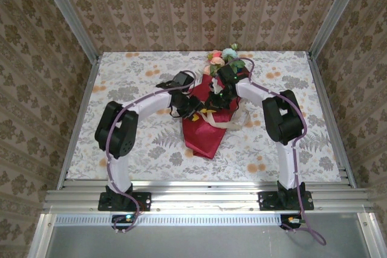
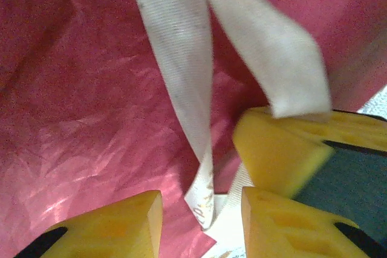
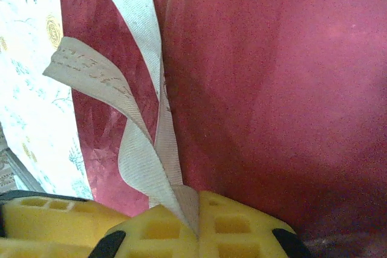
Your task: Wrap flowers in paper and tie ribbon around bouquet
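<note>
Toward the far edge of the table [image 1: 133, 83], midway across, we see the bouquet [image 1: 199, 128] lying flat: its red paper [image 1: 205, 143] cone points to the near edge, and the flowers [image 1: 222, 57] spill out at the far edge. Both arms bend in over it. Our right pincer [image 3: 196, 219] is pressed together, pinching two strands of the cream ribbon [image 3: 142, 149] just above the paper. Our left pincer [image 2: 201, 203] stands spread, close beside the right one, with a hanging strand of ribbon passing between its yellow fingers [image 2: 121, 228].
</note>
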Controlling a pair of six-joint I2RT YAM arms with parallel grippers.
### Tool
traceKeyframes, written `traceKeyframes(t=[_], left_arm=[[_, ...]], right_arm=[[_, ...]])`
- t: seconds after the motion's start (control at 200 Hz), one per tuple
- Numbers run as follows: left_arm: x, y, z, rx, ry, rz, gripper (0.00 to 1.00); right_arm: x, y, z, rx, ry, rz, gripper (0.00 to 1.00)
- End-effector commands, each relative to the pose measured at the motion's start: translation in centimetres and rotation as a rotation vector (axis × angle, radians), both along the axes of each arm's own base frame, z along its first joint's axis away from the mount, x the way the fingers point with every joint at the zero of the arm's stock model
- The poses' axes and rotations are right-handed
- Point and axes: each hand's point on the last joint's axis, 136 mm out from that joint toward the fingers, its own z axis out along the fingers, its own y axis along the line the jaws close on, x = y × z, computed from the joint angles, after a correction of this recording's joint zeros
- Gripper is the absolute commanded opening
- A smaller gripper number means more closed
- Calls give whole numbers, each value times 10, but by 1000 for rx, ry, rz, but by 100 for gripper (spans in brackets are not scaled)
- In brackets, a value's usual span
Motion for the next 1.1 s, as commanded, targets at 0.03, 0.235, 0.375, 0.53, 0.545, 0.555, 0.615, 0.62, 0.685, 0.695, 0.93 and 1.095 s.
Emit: traceKeyframes(t=[0.03, 0.235, 0.375, 0.53, 0.545, 0.555, 0.615, 0.62, 0.685, 0.695, 0.93, 1.095], left_arm=[[4, -7, -5, -4, 34, 49, 41], [16, -8, -17, 24, 29, 74, 40], [19, -9, -26, 35, 34, 73, 36], [21, -7, -36, 47, 33, 78, 22], [23, -7, -35, 48, 27, 79, 18], [23, -6, -35, 50, 25, 80, 16], [27, -4, -32, 56, 2, 83, 2], [27, -3, -32, 57, 1, 84, 1], [31, -3, -27, 46, -16, 86, 0], [31, -3, -27, 44, -17, 86, 0], [29, -6, -16, -20, -33, 74, 0], [29, -5, -14, -38, -27, 83, 0]], right_arm=[[0, 2, -3, 36, 44, -9, 0], [-2, 0, -7, 46, 56, -16, 0], [-3, -1, -7, 49, 59, -20, 0], [-4, -1, -7, 51, 63, -22, 0], [-3, -2, -7, 51, 61, -24, 0], [-3, -2, -7, 50, 61, -23, 0], [-4, -5, -5, 36, 55, -30, 2], [-3, -5, -5, 33, 53, -32, 2], [-1, -13, 2, -3, 19, -57, 17], [0, -15, 4, -10, 11, -63, 18], [17, -101, 50, -208, -155, -352, 43], [14, -166, 37, -292, -91, -525, 44]])
